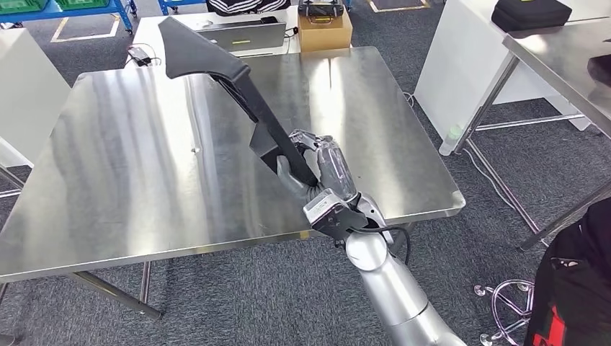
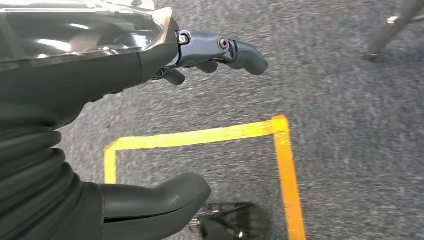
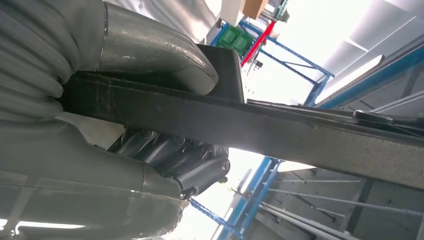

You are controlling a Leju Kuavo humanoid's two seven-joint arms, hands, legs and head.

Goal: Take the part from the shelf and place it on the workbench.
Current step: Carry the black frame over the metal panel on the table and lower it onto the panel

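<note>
**The long part may swing or slip**

My right hand (image 1: pixel 311 167) grips the black part (image 1: pixel 238 86) at its lower end, above the table (image 1: pixel 130 187). The far end is heavy and could twist out of my fingers (image 3: pixel 165 150). My left hand (image 2: pixel 90 65) hangs open over the floor.

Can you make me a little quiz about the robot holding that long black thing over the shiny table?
1. True or false: the right hand grips the long black part.
2. The part is: A) lying flat on the steel workbench, B) held slanting above it, C) on the floor.
3. Fill in: the left hand holds ____ above the grey carpet with yellow tape.

Key: 1 true; 2 B; 3 nothing.
</note>
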